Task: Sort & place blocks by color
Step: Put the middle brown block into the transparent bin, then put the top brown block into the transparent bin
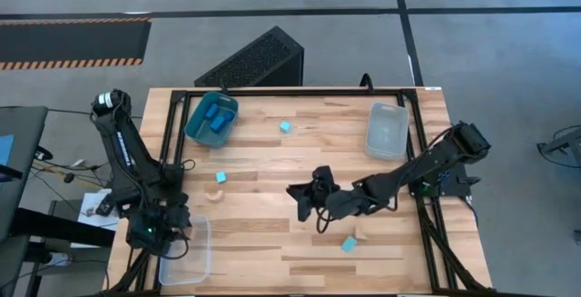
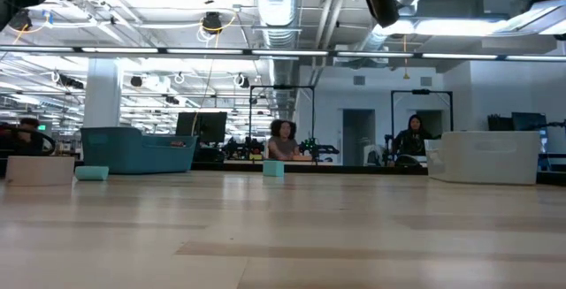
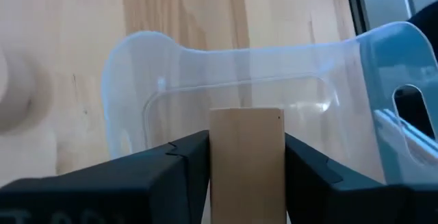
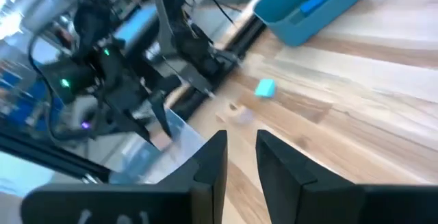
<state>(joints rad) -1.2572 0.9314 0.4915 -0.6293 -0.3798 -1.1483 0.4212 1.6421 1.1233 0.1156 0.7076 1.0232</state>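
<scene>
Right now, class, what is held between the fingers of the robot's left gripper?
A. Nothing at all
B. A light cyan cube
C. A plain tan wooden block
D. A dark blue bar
C. In the left wrist view the left gripper is shut on a tan wooden block, pinched between its two dark fingers above the clear bin.

blocks (image 1: 216,119) in bin (image 1: 197,125), table's (image 1: 272,233) far-left corner.

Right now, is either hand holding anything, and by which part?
The left hand clamps a plain tan wooden block by its two opposite side faces, above the clear plastic bin. The right hand is open and empty.
</scene>
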